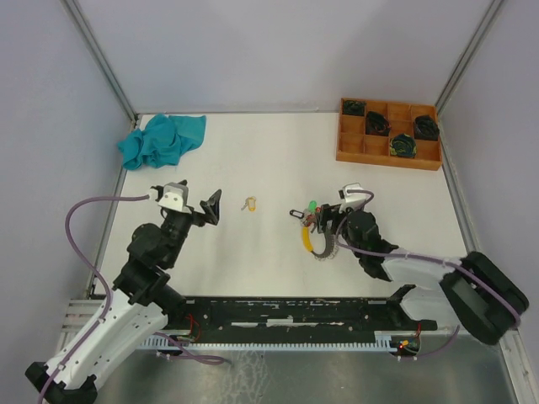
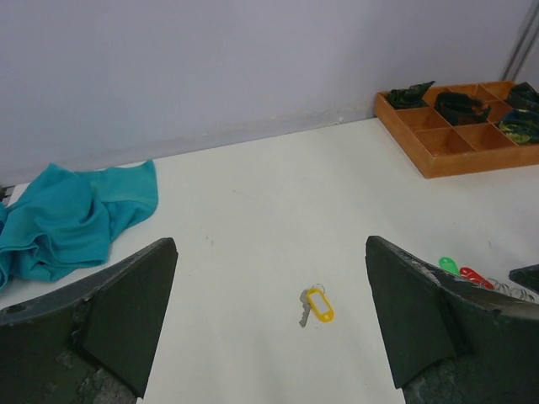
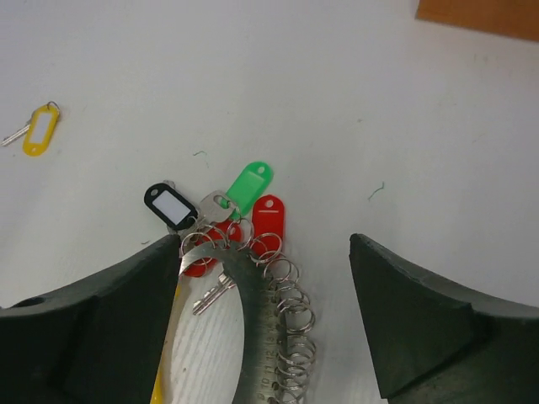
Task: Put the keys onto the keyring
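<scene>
We see the right gripper (image 3: 263, 252) spread wide, its fingers either side of the keyring (image 3: 253, 295), clasping nothing; whether they touch it we cannot tell. The keyring lies right of the surface's (image 1: 278, 160) centre. The right wrist view resolves the green-tagged key (image 3: 250, 185), red-tagged key (image 3: 269, 219) and black tag (image 3: 171, 206) clustered at the ring; the top view reduces them to specks. The left gripper (image 2: 269, 252), equally wide and empty, faces the yellow-tagged key (image 2: 318, 305), which lies alone near the centre.

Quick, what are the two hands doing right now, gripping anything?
Left hand: open, holding nothing; the yellow-tagged key lies ahead of it.
Right hand: open, straddling the keyring, not shut on it.
</scene>
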Tool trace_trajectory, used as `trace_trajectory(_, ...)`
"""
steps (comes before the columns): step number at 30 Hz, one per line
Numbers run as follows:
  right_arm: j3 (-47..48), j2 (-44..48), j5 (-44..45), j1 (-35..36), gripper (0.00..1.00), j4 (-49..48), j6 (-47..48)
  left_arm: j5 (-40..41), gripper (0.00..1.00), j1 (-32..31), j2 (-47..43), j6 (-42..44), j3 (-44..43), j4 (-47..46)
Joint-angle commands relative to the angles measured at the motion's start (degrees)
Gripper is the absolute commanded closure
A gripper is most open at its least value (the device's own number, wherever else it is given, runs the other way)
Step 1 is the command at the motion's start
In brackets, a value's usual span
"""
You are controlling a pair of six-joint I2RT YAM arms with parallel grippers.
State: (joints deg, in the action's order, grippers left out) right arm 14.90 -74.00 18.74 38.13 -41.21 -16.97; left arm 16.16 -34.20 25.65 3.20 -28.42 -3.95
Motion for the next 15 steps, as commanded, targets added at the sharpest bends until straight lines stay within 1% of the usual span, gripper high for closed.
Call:
trace_trajectory(1, 5.0, 14.2, 3.1, -0.1, 0.02, 20.9, 0.8, 6.0, 0.01, 0.2, -1.7, -4.8, -1.1, -2.2)
trace_trajectory(2, 5.8, 17.9, 3.9, -0.1, 0.00, 24.8, 1.4, 6.5, 0.01, 0.3, -2.0, -5.7, -1.5, -1.6)
trace_trajectory(5, 7.6, 28.2, 6.7, -0.2, 0.00, 34.4, 2.5, 7.1, 0.01, 0.2, -3.4, -7.6, -2.5, 0.7)
trace_trajectory(8, 7.5, 38.9, 6.9, -0.2, 0.00, 41.1, 4.2, 7.2, 0.01, 0.3, -5.8, -8.7, -2.7, 2.3)
trace_trajectory(9, 7.1, 41.9, 7.1, -0.1, 0.00, 41.9, 4.5, 7.2, 0.01, 0.2, -6.8, -8.8, -2.5, 2.4)
trace_trajectory(10, 6.8, 44.6, 8.5, -0.1, 0.00, 43.3, 3.2, 7.1, 0.01, 0.2, -8.0, -8.9, -2.3, 2.2)
trace_trajectory(11, 7.2, 46.9, 9.1, -0.2, 0.00, 45.6, 2.9, 7.3, 0.01, 0.3, -9.0, -9.4, -2.0, 1.9)
trace_trajectory(12, 7.8, 48.7, 8.0, -0.1, 0.00, 47.4, 4.2, 7.3, 0.01, 0.3, -10.2, -9.7, -1.7, 1.8)
trace_trajectory(15, 10.8, 51.2, 8.6, -0.2, 0.00, 53.8, 4.0, 6.3, 0.01, 0.3, -12.8, -10.0, -1.0, 2.2)
